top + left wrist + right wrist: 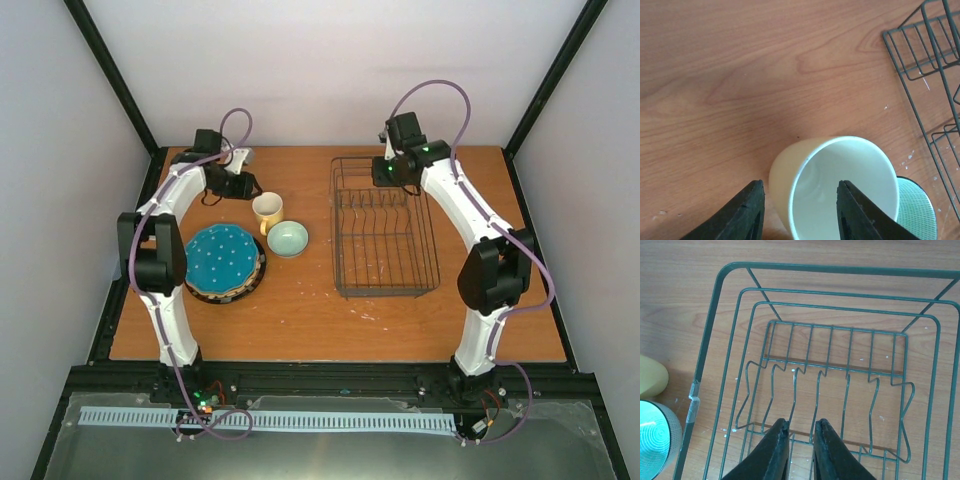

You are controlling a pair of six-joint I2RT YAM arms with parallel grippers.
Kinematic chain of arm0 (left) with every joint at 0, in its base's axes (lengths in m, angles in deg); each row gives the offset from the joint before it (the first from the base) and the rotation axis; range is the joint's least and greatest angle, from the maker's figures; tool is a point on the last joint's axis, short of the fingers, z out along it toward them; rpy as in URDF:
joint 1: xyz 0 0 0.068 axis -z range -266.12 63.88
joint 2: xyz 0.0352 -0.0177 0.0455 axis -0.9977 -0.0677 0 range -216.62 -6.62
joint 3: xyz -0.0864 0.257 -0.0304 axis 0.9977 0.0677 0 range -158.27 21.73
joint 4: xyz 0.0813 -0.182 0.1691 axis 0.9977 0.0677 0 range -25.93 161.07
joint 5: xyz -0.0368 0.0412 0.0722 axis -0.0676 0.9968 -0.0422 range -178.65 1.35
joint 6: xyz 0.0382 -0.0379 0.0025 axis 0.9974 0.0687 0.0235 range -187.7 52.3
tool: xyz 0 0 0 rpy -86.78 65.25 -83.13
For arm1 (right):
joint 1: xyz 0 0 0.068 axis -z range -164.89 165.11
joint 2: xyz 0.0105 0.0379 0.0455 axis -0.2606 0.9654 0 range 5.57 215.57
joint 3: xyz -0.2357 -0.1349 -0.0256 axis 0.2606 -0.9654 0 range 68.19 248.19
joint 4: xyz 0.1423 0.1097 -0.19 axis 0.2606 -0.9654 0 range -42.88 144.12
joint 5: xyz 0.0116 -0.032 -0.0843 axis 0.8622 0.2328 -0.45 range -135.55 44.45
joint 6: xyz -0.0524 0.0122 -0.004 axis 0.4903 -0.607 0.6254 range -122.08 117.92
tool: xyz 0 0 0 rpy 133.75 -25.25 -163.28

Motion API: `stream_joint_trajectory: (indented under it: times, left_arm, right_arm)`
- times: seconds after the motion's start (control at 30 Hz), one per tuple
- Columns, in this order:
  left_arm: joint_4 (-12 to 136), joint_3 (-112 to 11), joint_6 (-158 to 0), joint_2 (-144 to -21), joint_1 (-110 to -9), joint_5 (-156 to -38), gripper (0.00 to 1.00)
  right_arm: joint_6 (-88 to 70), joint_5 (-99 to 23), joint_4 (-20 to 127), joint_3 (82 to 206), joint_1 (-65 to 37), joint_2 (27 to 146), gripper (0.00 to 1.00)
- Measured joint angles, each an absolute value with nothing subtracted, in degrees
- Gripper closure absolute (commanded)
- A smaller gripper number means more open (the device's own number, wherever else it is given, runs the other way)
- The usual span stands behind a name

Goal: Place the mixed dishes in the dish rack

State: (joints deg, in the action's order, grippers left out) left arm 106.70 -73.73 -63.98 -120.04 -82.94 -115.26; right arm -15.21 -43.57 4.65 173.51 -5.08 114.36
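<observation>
See pale yellow mug (pixel 782 172) upright on the surface (pixel 740 75), mouth up, below and just ahead of the left end effector (pixel 799 186). Find that end effector above and just short of the mug's near wall: one finger (pixel 747 215) outside it, the other finger in line with the white inside. Read it as released: jaws part-way apart, gap far wider than the wall, nothing clamped. See the outer finger clear of the wall.

Note small pale green bowl (pixel 917 210) tight against the mug on the side away from that outer finger. Touching or a hair apart, cannot tell.

In the top view, place teal dotted plate (pixel 222 258) near mug and bowl, toward the left arm's base, flat on top of a stack with a dark rim showing at its edge. Cannot make out the other dishes underneath.

Set dish rack (pixel 830 269) to the right of mug and bowl, near but apart, its long side running away from the arm bases.

Find right end effector (pixel 801 422) hovering above the rack's far end, over the row of upright plate slots. Read it as clenched: fingers almost together, a thin slit between, gripping nothing. Catch mug and bowl only at the left edge of the right wrist view, outside the rack's rim and well apart from those fingers.
</observation>
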Motion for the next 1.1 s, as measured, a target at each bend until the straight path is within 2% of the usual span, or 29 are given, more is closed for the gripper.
stream_joint_trajectory:
  times: [0.4,0.63,1.1]
  left_arm:
    - [114.7,-77.1,-63.6,-122.2,-79.0,-112.6,0.57]
    - [115.0,-77.3,-63.4,-123.1,-76.1,-105.6,0.56]
    - [113.7,-81.7,-61.7,-119.2,-75.7,-99.0,0.54]
  right_arm:
    - [-14.0,-43.6,4.3,172.2,-5.1,110.4,0.82]
    - [-12.7,-43.7,3.9,171.9,-5.1,110.4,0.81]
    - [-12.1,-43.4,4.0,171.9,-5.1,110.5,0.80]
